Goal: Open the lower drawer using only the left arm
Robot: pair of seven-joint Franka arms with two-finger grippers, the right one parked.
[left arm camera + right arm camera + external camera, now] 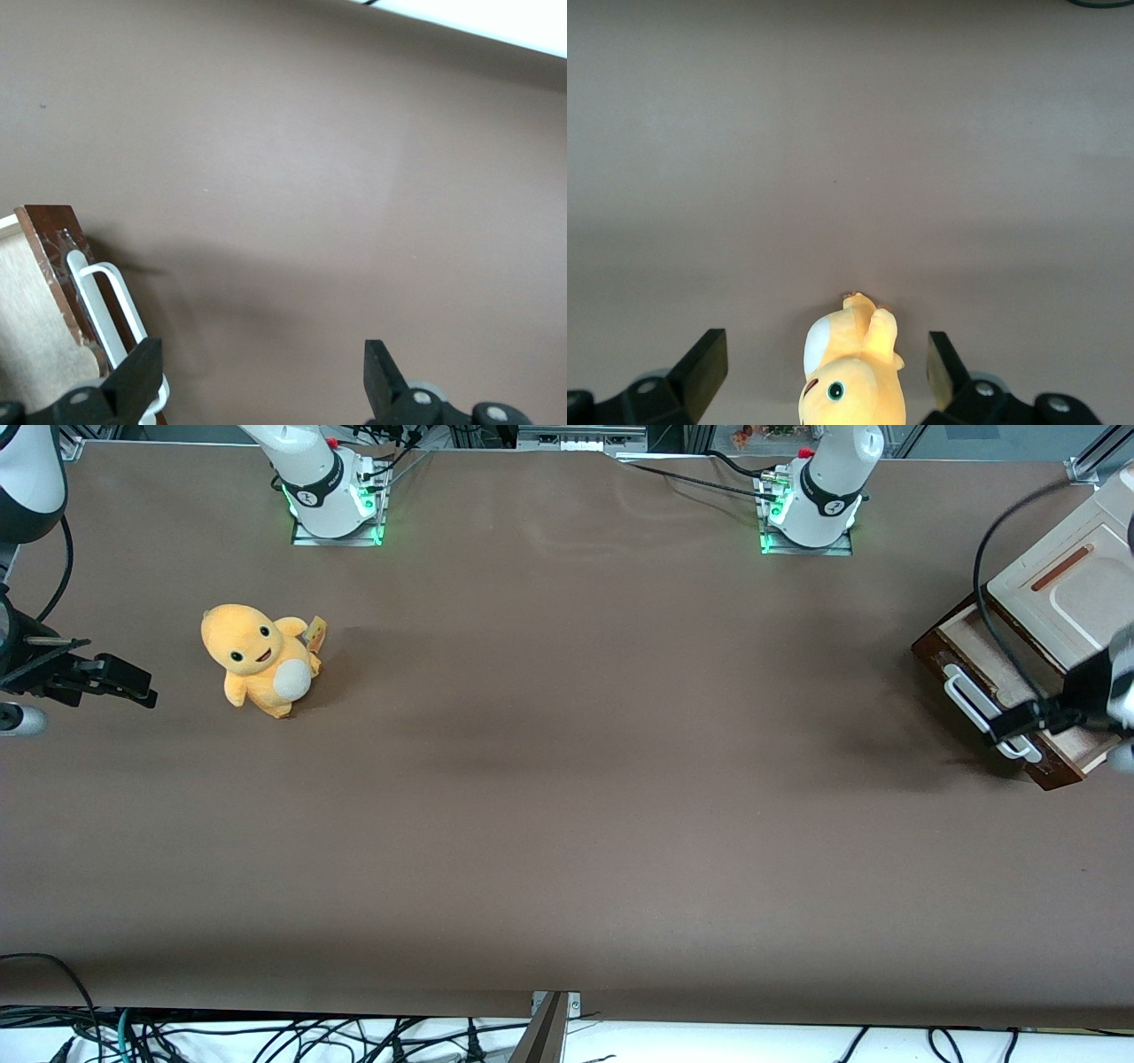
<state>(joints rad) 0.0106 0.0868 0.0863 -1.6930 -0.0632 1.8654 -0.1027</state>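
Note:
The lower drawer (pixel 973 640) stands partly pulled out of the cream cabinet (pixel 1076 584) at the working arm's end of the table, with its pale wood inside showing. Its dark brown front (pixel 49 252) carries a long white bar handle (pixel 968 698) (pixel 108 301). My left arm's gripper (pixel 1019 724) (pixel 261 367) hovers just in front of the drawer front, at the end of the handle nearer the front camera. It is open wide. One finger (pixel 137 372) overlaps the handle's end, and only bare table shows between the two fingers.
A yellow plush toy (pixel 261 657) (pixel 850 376) sits toward the parked arm's end of the table. A black cable (pixel 988 593) loops from my arm over the cabinet and drawer. The brown table (pixel 567 797) stretches wide in front of the drawer.

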